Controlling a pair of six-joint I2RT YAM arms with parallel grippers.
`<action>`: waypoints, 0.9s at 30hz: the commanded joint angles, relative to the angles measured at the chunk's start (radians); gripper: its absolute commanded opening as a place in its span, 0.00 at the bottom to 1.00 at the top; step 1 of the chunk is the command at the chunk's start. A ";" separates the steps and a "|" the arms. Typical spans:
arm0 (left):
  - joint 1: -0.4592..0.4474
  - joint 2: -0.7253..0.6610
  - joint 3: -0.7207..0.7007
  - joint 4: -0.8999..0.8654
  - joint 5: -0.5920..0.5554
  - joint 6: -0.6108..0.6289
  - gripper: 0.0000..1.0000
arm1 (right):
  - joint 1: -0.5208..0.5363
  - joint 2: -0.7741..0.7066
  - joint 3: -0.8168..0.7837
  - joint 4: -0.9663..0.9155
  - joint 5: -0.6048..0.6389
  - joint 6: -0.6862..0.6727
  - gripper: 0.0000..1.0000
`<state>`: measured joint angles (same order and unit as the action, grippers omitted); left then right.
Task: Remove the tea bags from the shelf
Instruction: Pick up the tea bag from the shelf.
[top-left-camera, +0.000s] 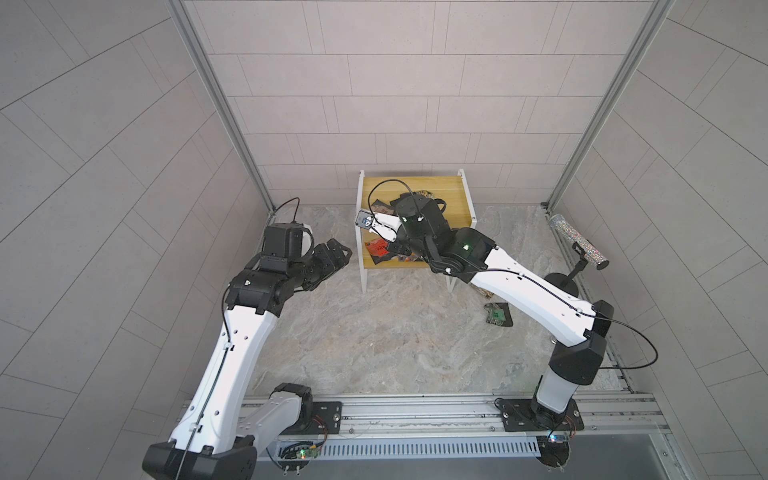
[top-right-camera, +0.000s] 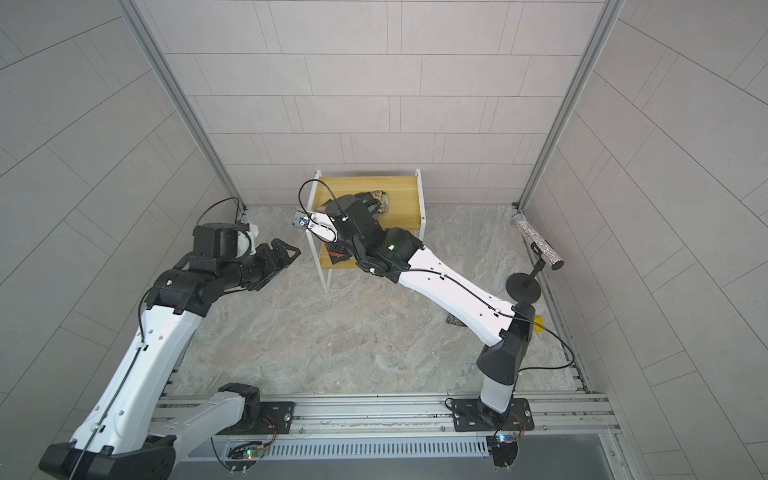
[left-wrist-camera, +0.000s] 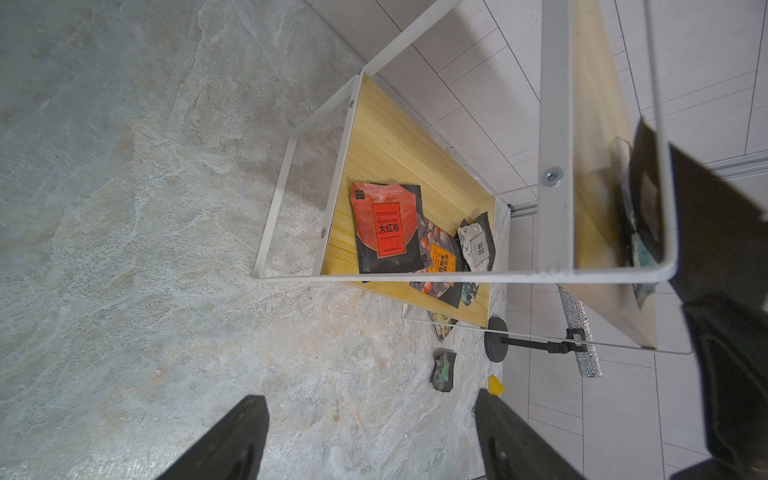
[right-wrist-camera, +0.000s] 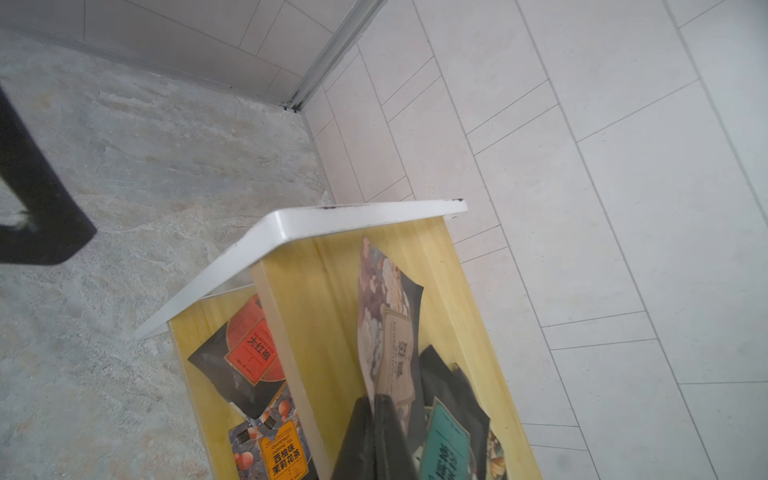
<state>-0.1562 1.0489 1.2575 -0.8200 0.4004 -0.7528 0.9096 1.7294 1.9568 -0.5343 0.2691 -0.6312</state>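
Note:
The shelf stands against the back wall, yellow boards in a white frame. My right gripper reaches over the top board, shut on the edge of a tan-labelled tea bag, which stands tilted up from the board. A teal-labelled tea bag lies beside it. On the lower board lie red, orange and white tea bags. My left gripper hangs open and empty left of the shelf, above the floor.
Two tea bags lie on the stone floor right of the shelf, one green-faced and one partly under my right arm. A small yellow block lies nearby. A black stand with a glittery tube stands at the right wall.

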 joint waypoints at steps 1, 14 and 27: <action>0.006 -0.008 -0.007 0.016 0.002 -0.003 0.86 | 0.003 -0.062 -0.011 0.039 0.034 -0.013 0.00; -0.006 -0.020 -0.072 0.019 -0.005 0.058 0.86 | 0.032 -0.223 -0.116 0.092 0.096 -0.019 0.00; -0.128 -0.060 -0.265 0.053 -0.077 0.111 0.86 | 0.120 -0.628 -0.526 0.033 0.281 0.136 0.00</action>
<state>-0.2611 0.9989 1.0332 -0.7929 0.3462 -0.6670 1.0153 1.1606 1.5005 -0.4747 0.4637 -0.5735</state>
